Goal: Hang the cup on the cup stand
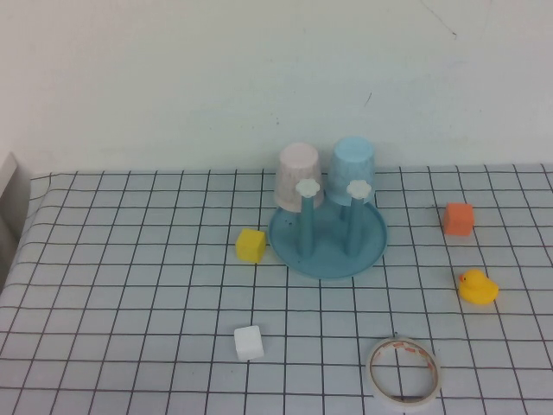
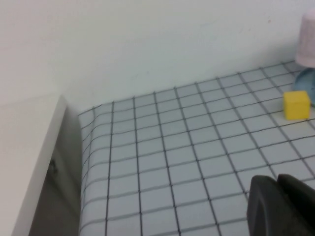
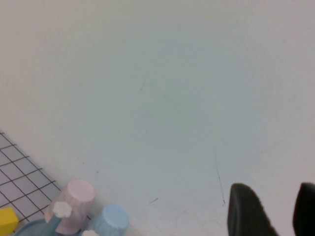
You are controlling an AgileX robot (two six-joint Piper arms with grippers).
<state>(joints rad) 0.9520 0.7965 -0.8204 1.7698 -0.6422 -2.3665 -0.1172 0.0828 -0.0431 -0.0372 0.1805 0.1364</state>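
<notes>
Here, on the grid-patterned tablecloth (image 1: pixel 130 285), the teal-blue round cup stand (image 1: pixel 327 244) carries two inverted tumblers at its 12 o'clock side: the light blue plastic cup (image 1: pixel 353 170) sits mouth-down over a peg toward 1 o'clock, and a pale pink plastic cup (image 1: pixel 298 175) sits likewise toward 11 o'clock. Two bare blue pegs with white flower caps (image 1: pixel 307 187) stand in front of them. Around the stand: a yellow cube (image 1: pixel 251 245) at 9 o'clock, a white cube (image 1: pixel 248 343) at 7 o'clock, a roll of clear tape (image 1: pixel 403 372) at 5 o'clock, a yellow rubber duck (image 1: pixel 477 287) at 4 o'clock, an orange cube (image 1: pixel 459 219) at 3 o'clock. Neither arm appears from above. The left gripper (image 2: pixel 278 189), cut off at the frame's edge, hovers closed and empty above the cloth. The right gripper (image 3: pixel 275 209), fingers parted and holding nothing, faces the white wall (image 3: pixel 162 88), only its dark tips visible.
</notes>
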